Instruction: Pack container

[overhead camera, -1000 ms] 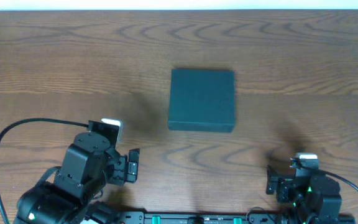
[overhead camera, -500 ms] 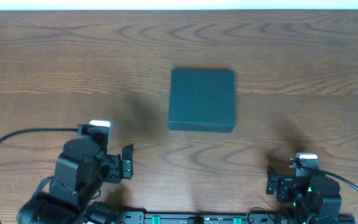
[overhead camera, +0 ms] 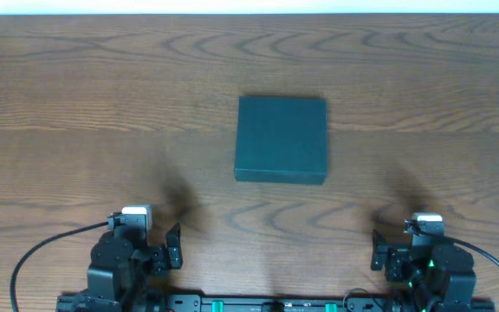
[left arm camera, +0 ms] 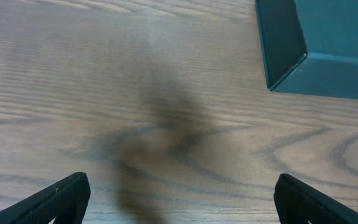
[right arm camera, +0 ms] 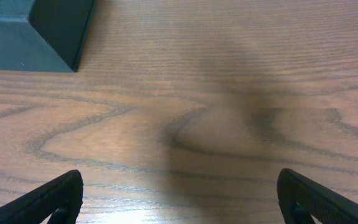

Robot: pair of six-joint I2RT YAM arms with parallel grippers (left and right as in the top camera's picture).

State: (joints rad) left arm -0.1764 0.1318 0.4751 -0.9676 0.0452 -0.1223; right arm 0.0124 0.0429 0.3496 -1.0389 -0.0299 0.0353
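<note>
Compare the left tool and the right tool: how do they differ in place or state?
The left tool sits left of the container, the right tool right of it. The left tool sees its corner upper right; the right tool, upper left. Both are open, empty.

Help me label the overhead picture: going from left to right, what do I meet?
First the left pincer, open → dark teal box, lid shut → right pincer, open; all over the wooden table.
</note>
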